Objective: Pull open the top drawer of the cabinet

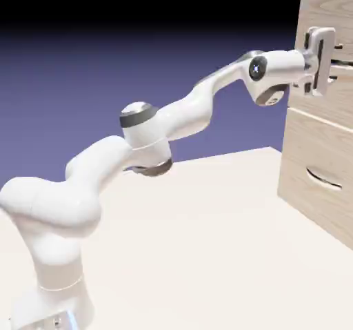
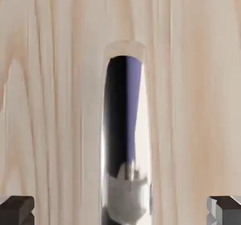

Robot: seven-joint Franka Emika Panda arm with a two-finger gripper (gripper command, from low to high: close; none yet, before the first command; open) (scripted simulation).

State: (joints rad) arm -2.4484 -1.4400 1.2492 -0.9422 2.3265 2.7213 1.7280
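Note:
The cabinet (image 1: 311, 211) of pale wood grain stands at the exterior view's right edge. My gripper (image 1: 334, 62) is pressed up to the top drawer (image 1: 338, 18), its fingers above and below the thin dark bar handle (image 1: 345, 61). In the hand view the drawer's wood (image 2: 52, 101) fills the picture and the shiny handle (image 2: 124, 125) runs up the middle. My gripper (image 2: 121, 212) straddles the handle; the grey fingertips (image 2: 16, 210) sit in the bottom corners, well apart from the bar on both sides. The gripper is open and touches nothing.
Below the top drawer is the lower drawer (image 1: 303, 156) with a curved handle (image 1: 324, 179). The cabinet rests on the pale table (image 1: 207, 239). The white arm (image 1: 158, 125) stretches from the lower left across to the cabinet.

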